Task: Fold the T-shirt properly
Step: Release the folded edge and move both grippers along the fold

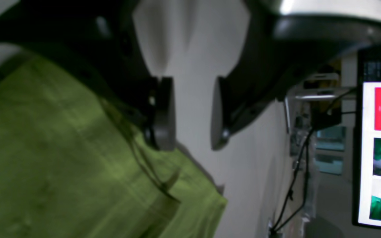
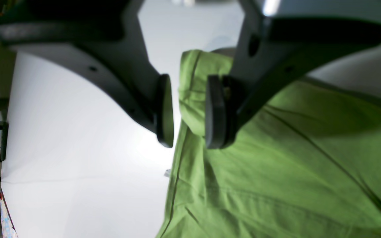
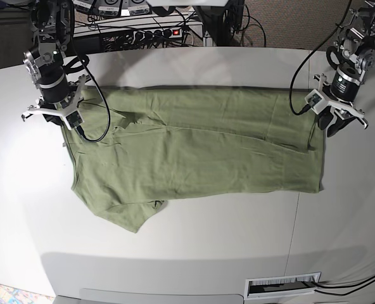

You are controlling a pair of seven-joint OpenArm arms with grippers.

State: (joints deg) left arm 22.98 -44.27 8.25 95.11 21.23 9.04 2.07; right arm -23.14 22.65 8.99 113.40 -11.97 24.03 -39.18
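Note:
The sage-green T-shirt lies flat across the white table, long side left to right, with one sleeve sticking out at the front left. My left gripper hovers at the shirt's right edge. In the left wrist view it is open and empty, with the shirt under one finger and bare table in the gap. My right gripper sits at the shirt's far left corner. In the right wrist view it is open, straddling the shirt's edge.
A power strip and tangled cables lie beyond the table's back edge. A monitor stands off the table's side in the left wrist view. A vent slot is at the front right.

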